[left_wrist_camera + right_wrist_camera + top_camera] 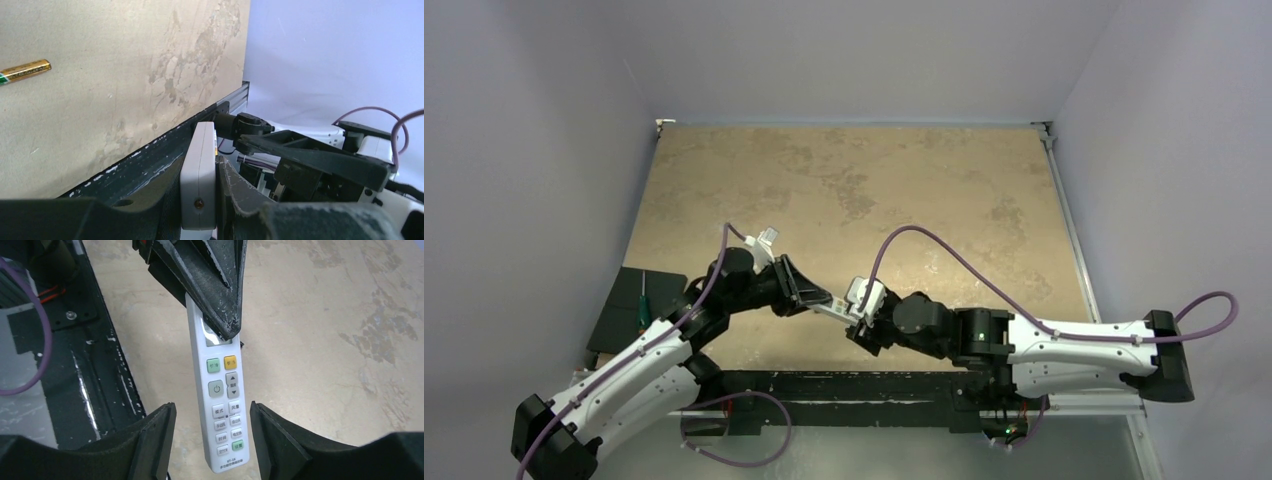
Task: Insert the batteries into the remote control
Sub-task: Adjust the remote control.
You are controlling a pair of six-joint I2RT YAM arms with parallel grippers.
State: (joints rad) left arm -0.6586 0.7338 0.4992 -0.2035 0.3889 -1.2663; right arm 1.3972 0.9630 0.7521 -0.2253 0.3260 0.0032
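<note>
One gold battery (25, 71) (green-tipped) is seen on the counter (125, 60). One remote control (222, 390) is held off the counter, clamped at its display end by the narrow left hand (816, 298); its button end is flanked, untouched, by the wide-spread right hand (212, 415).

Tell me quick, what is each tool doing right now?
Left tool: closed, holding the remote.
Right tool: open, one finger on each side of the remote, not gripping it.

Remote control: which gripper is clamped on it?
The left gripper: its jaws pinch the remote control at the display end; the right gripper stands open around the buttons.
</note>
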